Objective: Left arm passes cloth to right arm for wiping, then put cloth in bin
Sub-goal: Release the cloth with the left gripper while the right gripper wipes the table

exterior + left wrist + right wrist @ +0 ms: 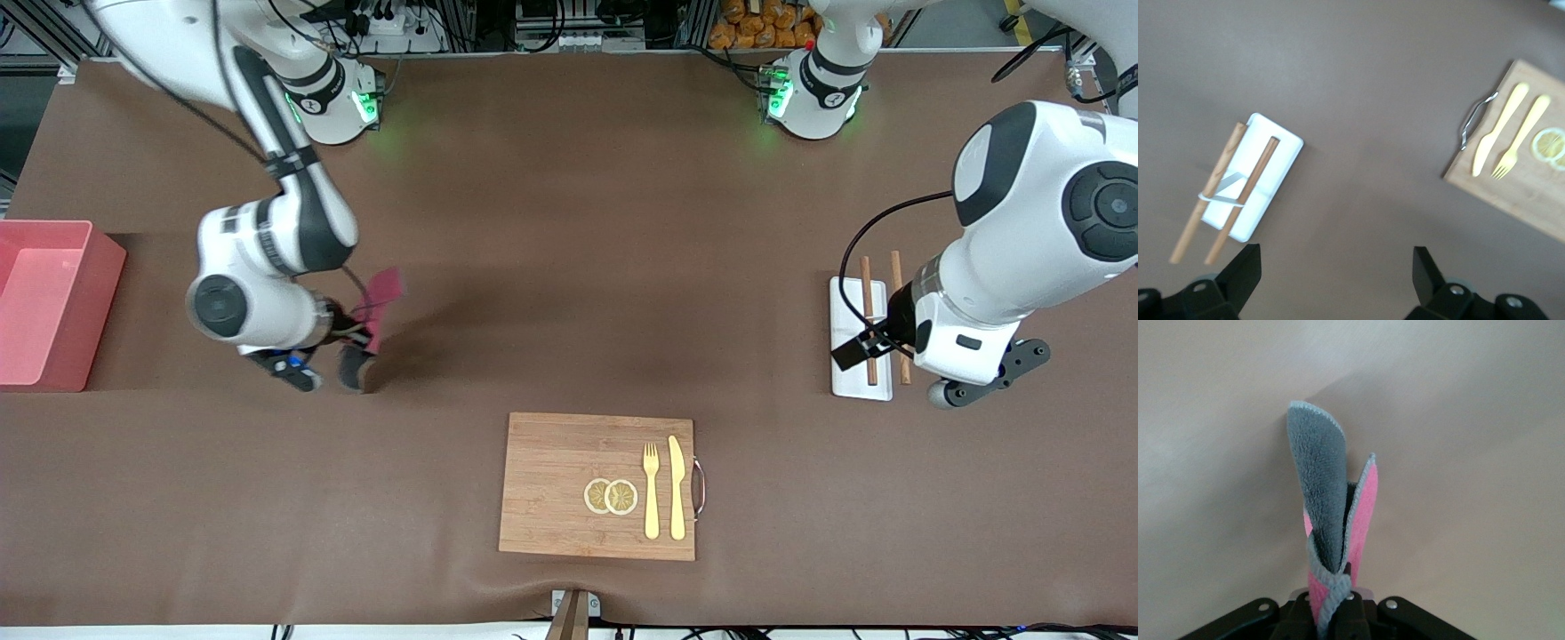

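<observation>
The cloth [385, 289], magenta-red on one face and dark grey on the other, hangs folded from my right gripper [360, 327], which is shut on it above the brown table, beside the bin. In the right wrist view the cloth [1331, 500] sticks out from the closed jaws of my right gripper [1335, 603]. The pink bin [44, 302] stands at the right arm's end of the table. My left gripper [864, 345] is open and empty over a white tray [849, 302]; in the left wrist view my left gripper [1335, 277] has its fingers spread wide above bare table.
Two wooden sticks [868, 311] lie on the white tray [1275, 160]. A wooden cutting board [551, 480] near the front camera holds a yellow fork [652, 489], a knife [677, 484] and lemon slices [612, 496]. The board also shows in the left wrist view [1531, 193].
</observation>
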